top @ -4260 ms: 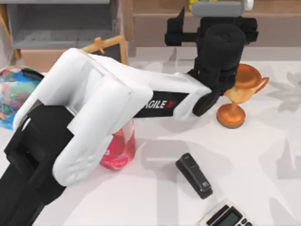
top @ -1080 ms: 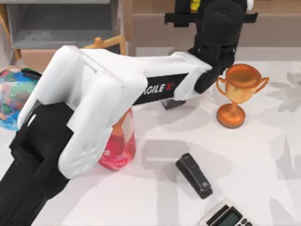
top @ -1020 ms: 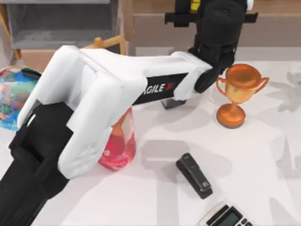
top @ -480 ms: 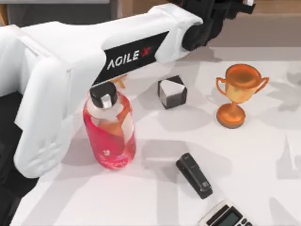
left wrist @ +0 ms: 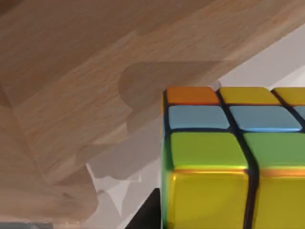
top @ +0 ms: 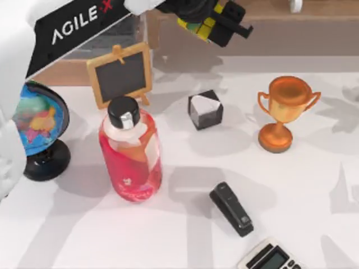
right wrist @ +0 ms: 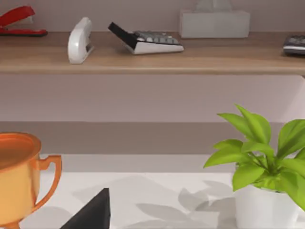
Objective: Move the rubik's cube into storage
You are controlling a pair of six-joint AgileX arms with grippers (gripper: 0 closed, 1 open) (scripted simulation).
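The left arm reaches across the top left of the overhead view, and its left pincer [top: 216,25] is clamped on the small black-framed rubik's cube with yellow, green and orange stickers [top: 208,23], held in the air at the far edge of the white bench [top: 303,185], in front of the pale wooden storage unit [top: 291,33]. In the left wrist view the cube [left wrist: 228,157] sits close up (orange, yellow, blue and green stickers facing the camera) with light wood planks [left wrist: 71,95] behind it.

On the bench stand a small wood-framed chalkboard on an easel [top: 119,74], a multicoloured globe on a black base [top: 39,131] at the left, a red bottle with a black cap [top: 132,151], a black cube with plain white-grey faces [top: 205,110], a copper-coloured trophy cup [top: 287,112], a black stapler [top: 231,208] and a calculator [top: 269,256] at the near edge.

The right wrist view looks along the bench at the trophy [right wrist: 21,171], a green potted plant in a white pot [right wrist: 259,167] and a wooden shelf [right wrist: 152,59] bearing a red stapler [right wrist: 21,21], a white mouse [right wrist: 79,40], another calculator [right wrist: 145,40] and a tissue box [right wrist: 214,21]; whether the right pincer is open or closed I cannot tell.
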